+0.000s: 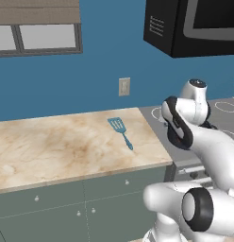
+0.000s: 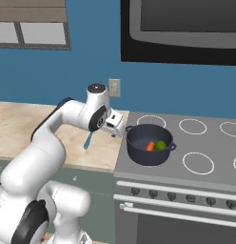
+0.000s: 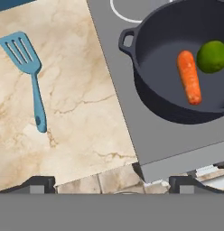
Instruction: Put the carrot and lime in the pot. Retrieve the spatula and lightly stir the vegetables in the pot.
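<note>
Carrot [image 3: 189, 76] and lime [image 3: 212, 56] sit in the pot [image 3: 152, 67]; I hold my pincer [image 3: 111, 185] wide open and empty, ready for the spatula [image 3: 29, 72] on the surface [image 3: 77, 135] beside the pot.

A blue kitchen wall [image 1: 67, 85] with a window [image 1: 38, 38] and power outlet [image 1: 124, 86], above a beige marble worktop [image 1: 53, 146], grey-green cabinets [image 1: 67, 208], a grey stove [image 2: 205, 157] and a black microwave [image 1: 194, 23].
</note>
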